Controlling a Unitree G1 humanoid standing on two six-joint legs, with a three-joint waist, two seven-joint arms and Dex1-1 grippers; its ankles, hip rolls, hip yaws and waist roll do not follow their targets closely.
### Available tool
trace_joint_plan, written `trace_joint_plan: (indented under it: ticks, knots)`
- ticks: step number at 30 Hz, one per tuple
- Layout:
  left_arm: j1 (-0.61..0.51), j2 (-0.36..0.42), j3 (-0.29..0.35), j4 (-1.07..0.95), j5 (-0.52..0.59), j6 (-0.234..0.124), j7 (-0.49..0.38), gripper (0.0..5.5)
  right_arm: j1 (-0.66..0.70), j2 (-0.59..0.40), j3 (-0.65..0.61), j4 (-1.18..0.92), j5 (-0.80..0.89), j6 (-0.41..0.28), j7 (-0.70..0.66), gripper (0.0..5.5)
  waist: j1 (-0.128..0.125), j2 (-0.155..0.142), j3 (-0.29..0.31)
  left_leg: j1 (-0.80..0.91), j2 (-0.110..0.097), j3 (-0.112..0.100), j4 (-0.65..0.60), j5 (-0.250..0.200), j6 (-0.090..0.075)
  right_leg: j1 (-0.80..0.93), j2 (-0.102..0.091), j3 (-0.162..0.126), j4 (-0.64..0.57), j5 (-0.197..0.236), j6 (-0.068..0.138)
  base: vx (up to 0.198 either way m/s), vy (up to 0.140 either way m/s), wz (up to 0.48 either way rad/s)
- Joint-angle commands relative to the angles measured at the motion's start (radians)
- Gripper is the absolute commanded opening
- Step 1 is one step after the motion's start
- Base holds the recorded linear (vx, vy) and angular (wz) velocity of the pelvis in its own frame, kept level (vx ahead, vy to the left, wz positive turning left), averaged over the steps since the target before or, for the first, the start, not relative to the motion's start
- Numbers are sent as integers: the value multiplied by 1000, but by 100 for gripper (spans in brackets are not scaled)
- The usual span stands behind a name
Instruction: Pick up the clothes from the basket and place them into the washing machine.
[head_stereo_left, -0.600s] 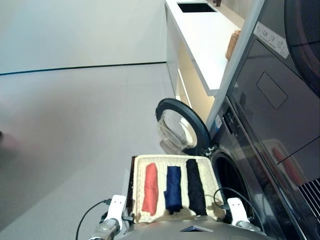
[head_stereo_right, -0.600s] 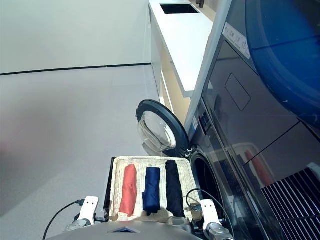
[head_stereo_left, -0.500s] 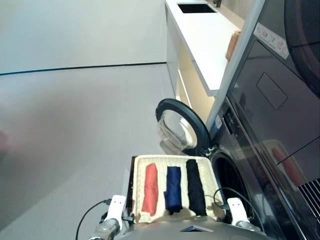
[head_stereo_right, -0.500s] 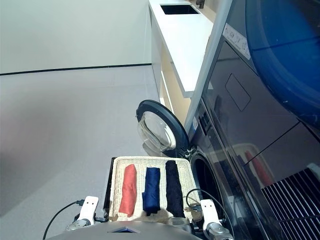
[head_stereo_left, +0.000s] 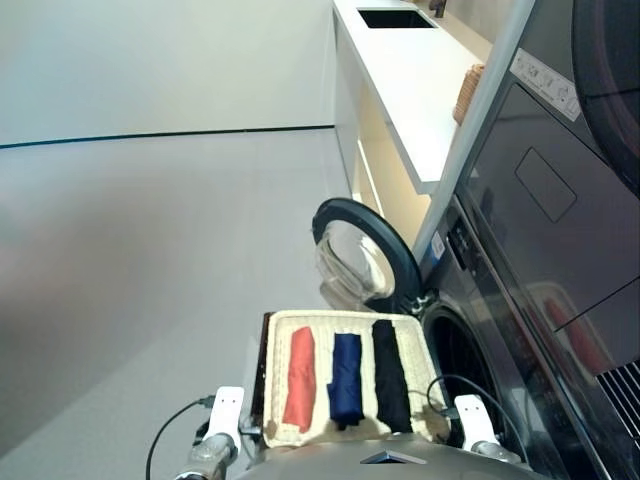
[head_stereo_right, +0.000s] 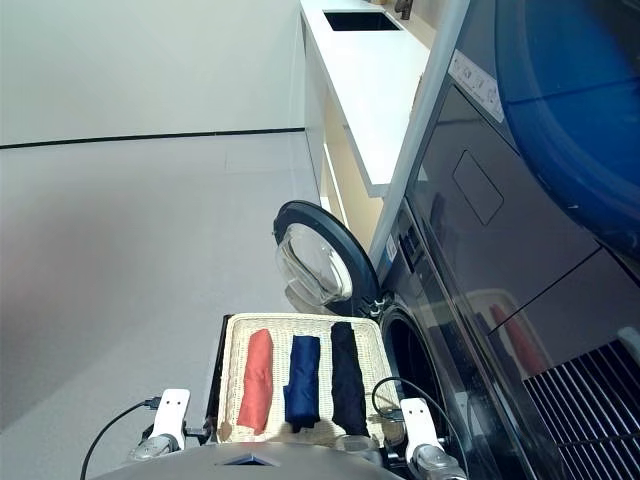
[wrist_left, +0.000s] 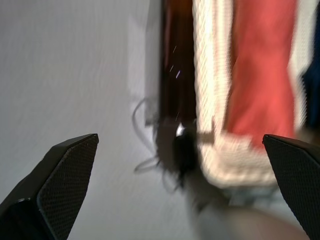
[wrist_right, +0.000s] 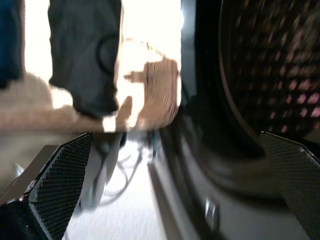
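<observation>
Grey floor all around, we're hovering both claws spread apart and empty: left claw, right claw. Next we're probably grabbing the coral-red garment from the basket for the washing machine.

The basket is cream woven wicker, rough and matt, and the three clothes in it, red, navy and black, are soft matt cloth. The washer has a glossy dark front that mirrors the room, a door of clear shiny glass in a black rim, and a perforated metal drum. The worktop is smooth matt white, the floor smooth pale grey, and the end effector fingers are black with a fine dotted texture
</observation>
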Motion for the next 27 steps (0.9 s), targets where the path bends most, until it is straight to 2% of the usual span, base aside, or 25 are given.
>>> trace_joint_plan:
  ticks: [1,4,5,8,11,12,13,15,19,22,24,25,26,27]
  knots:
    - [-123,-13,-10,-113,-79,-74,19,550,-110,-44,23,-76,9,-64,-38,550,-9,37,112,-21,-37,15,8,-36,23,-77,19,20,98,-52,17,-146,-4,61]
    - [-137,-5,-29,-201,-97,-88,45,550,-128,-51,52,-157,-4,-71,-51,550,-11,39,139,-50,-34,11,15,-29,26,-125,23,25,136,-57,14,-146,-4,18]
    - [-143,-4,-51,-307,-120,-99,67,550,-137,-60,74,-248,-13,-82,-66,550,-12,40,159,-80,-32,8,19,-19,27,-161,27,26,154,-58,10,-123,-11,10]
    - [-164,0,-77,-421,-133,-120,96,550,-153,-75,97,-387,-11,-103,-91,550,-11,40,182,-123,-29,8,30,-2,24,-196,31,21,158,-55,8,-120,-26,23]
    - [-200,3,-104,-516,-124,-142,151,550,-181,-103,113,-555,-32,-129,-137,550,-11,45,220,-166,-30,-1,35,17,22,-239,32,16,164,-49,4,-101,-26,12]
    - [-199,3,-104,-516,-123,-142,152,550,-180,-104,112,-556,-33,-128,-137,550,-11,45,219,-167,-30,-2,35,17,22,-240,31,16,165,-49,4,-94,-28,28]
    - [-222,5,-126,-563,-103,-147,183,550,-191,-111,101,-660,-9,-149,-164,550,-13,49,247,-189,-27,-1,33,28,19,-270,29,14,174,-46,3,-66,-29,32]
    - [-247,5,-140,-571,-83,-151,215,550,-204,-110,94,-759,3,-165,-188,550,-16,52,266,-207,-24,4,30,36,17,-295,27,14,185,-47,2,-72,-32,13]
    - [-297,-3,-165,-567,-32,-167,277,550,-252,-108,106,-894,6,-201,-220,550,-26,49,308,-254,-18,12,43,44,12,-357,25,29,214,-48,-2,-85,-32,-33]
    - [-362,-27,-194,-563,-9,-184,336,550,-349,-104,134,-1024,-28,-223,-269,550,-32,30,350,-324,-9,26,93,39,6,-419,24,50,224,-36,-8,-109,-64,-24]
    - [-401,-31,-203,-571,3,-190,365,550,-426,-100,153,-1081,-46,-226,-294,550,-38,15,385,-391,-8,30,169,24,1,-468,22,65,243,-29,-10,-124,-59,0]
    - [-402,-31,-202,-570,3,-190,365,550,-428,-100,153,-1081,-46,-226,-294,550,-38,15,383,-398,-8,30,175,21,1,-473,21,66,246,-29,-11,-198,-66,22]
    - [-444,-30,-211,-594,-8,-194,388,550,-510,-83,185,-1132,-40,-227,-311,550,-39,-5,424,-469,-11,21,265,-4,-2,-541,25,84,304,-27,-18,-158,-52,14]
    - [-453,-32,-212,-589,-5,-191,398,550,-522,-75,193,-1136,-44,-227,-317,550,-38,-9,425,-488,-9,22,281,-10,-2,-559,26,89,316,-30,-19,-195,-63,-99]
